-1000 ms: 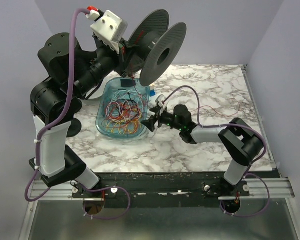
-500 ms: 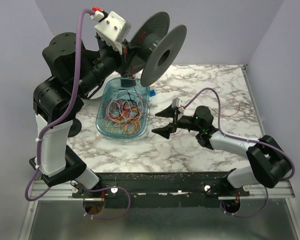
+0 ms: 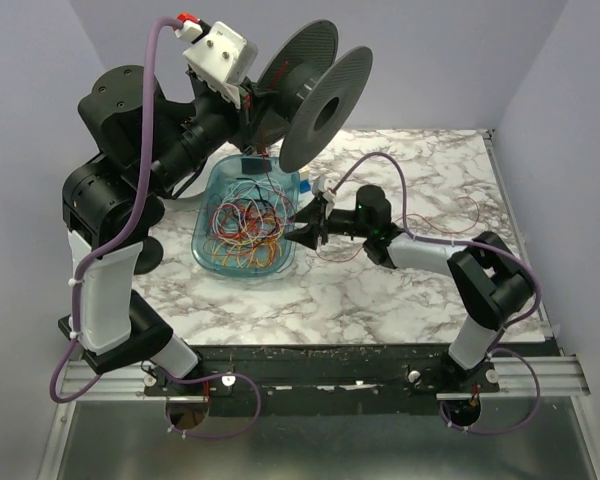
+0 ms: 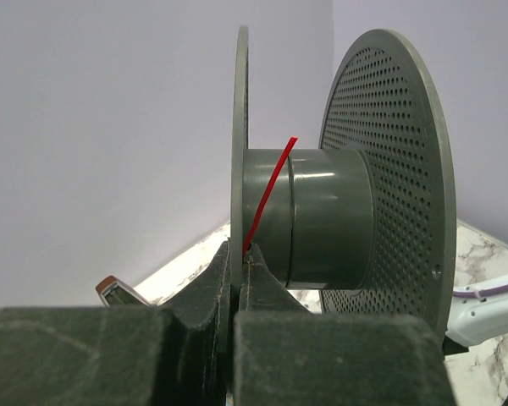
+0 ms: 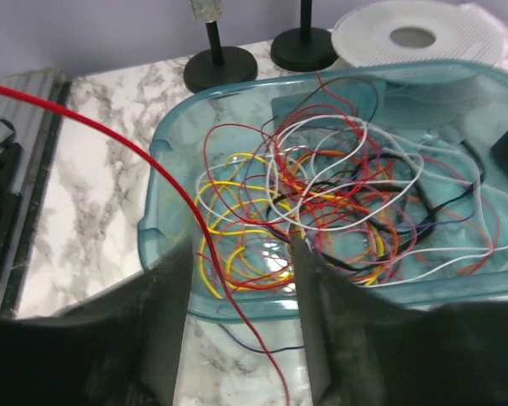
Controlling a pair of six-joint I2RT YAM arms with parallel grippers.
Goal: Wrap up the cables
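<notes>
A tangle of red, yellow, orange and white cables (image 3: 245, 225) lies in a clear teal bin (image 3: 209, 186). My left gripper (image 3: 250, 100) is shut on one flange of the grey spool (image 3: 325, 100) and holds it up above the bin's far end. In the left wrist view the jaws (image 4: 235, 249) clamp the flange, and a red cable (image 4: 271, 190) lies across the spool hub (image 4: 322, 216). My right gripper (image 3: 305, 228) is open at the bin's right rim. In the right wrist view a red cable (image 5: 165, 173) runs loose between its fingers (image 5: 241, 254), above the tangle (image 5: 322, 194).
A white perforated spool (image 5: 411, 38) and two black stands (image 5: 220, 59) stand beyond the bin (image 5: 165, 144). A thin red wire (image 3: 462, 214) lies on the marble at the right. A black round base (image 3: 145, 255) sits left of the bin.
My right gripper swung out to the right over the table, then came back to the bin's right rim, open throughout. The left arm and spool hardly moved.
</notes>
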